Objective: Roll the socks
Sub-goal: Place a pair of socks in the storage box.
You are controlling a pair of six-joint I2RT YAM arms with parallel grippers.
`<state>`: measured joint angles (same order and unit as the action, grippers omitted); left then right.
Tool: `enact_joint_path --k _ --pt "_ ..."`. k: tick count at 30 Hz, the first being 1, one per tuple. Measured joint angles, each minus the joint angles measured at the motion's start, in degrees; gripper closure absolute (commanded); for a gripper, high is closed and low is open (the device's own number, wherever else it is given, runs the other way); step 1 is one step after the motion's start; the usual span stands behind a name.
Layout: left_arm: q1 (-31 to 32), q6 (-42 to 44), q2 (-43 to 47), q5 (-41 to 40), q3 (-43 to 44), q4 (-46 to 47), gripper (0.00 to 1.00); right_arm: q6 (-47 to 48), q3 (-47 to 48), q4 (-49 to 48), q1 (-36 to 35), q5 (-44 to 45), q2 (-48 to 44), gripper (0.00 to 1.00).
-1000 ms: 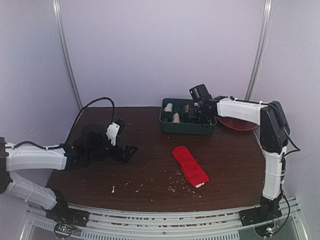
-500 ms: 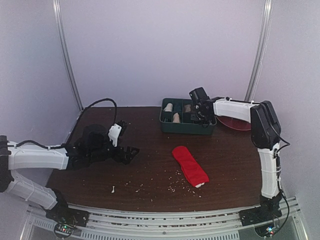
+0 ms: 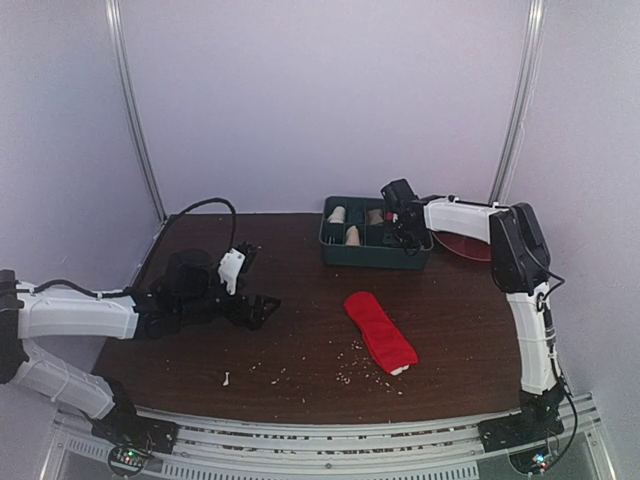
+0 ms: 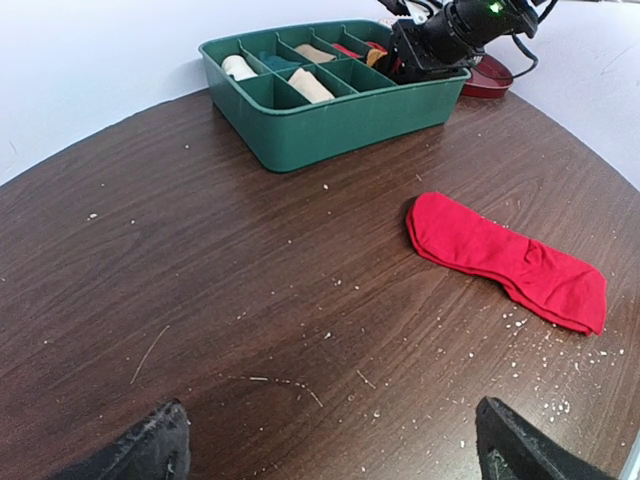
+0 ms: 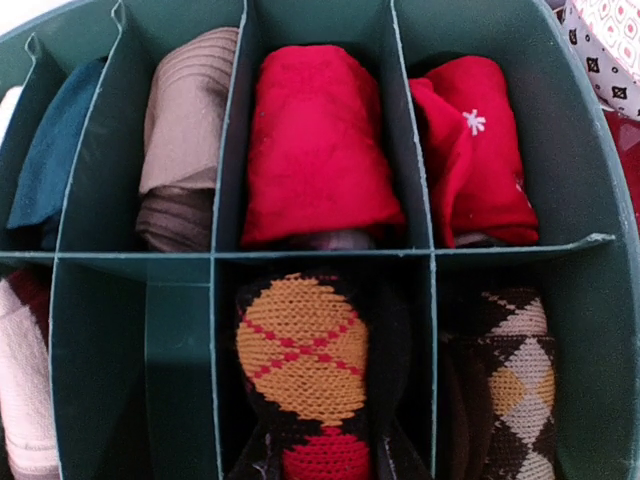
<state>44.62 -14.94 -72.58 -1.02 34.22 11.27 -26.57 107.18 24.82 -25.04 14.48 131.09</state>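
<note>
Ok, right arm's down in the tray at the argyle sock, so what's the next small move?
Probably open the right end effector and let go: the argyle sock looks bundled and seated in its green tray compartment, while the red sock lies flat, unrolled.

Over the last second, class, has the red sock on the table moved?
No. The red sock lies at the same spot and angle as before, just as far in front of the green tray.

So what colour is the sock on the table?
The sock is plain bright red, clearest in the left wrist view.
</note>
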Motion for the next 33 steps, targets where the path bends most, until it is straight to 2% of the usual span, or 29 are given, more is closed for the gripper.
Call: enact_joint_path --k 12,14,17,24,33 --pt "0.0 0.0 -0.7 1.6 1.3 -1.2 0.02 -1.8 10.0 7.9 1.2 -3.7 6.4 1.00" --pt "0.0 0.0 -0.8 1.7 1.6 -1.8 0.02 -2.2 10.8 8.3 1.6 -4.6 7.1 0.94" --pt "0.0 0.0 -1.1 1.7 2.0 -2.1 0.02 -2.3 11.1 8.4 2.1 -6.0 7.6 0.79" --pt "0.0 0.0 -2.7 1.7 2.3 -2.6 0.02 -2.3 11.0 7.8 2.4 -7.3 7.4 0.67" --pt "0.0 0.0 -3.0 2.0 2.8 -2.8 0.02 -2.1 13.0 9.7 3.5 -8.6 7.1 0.58"
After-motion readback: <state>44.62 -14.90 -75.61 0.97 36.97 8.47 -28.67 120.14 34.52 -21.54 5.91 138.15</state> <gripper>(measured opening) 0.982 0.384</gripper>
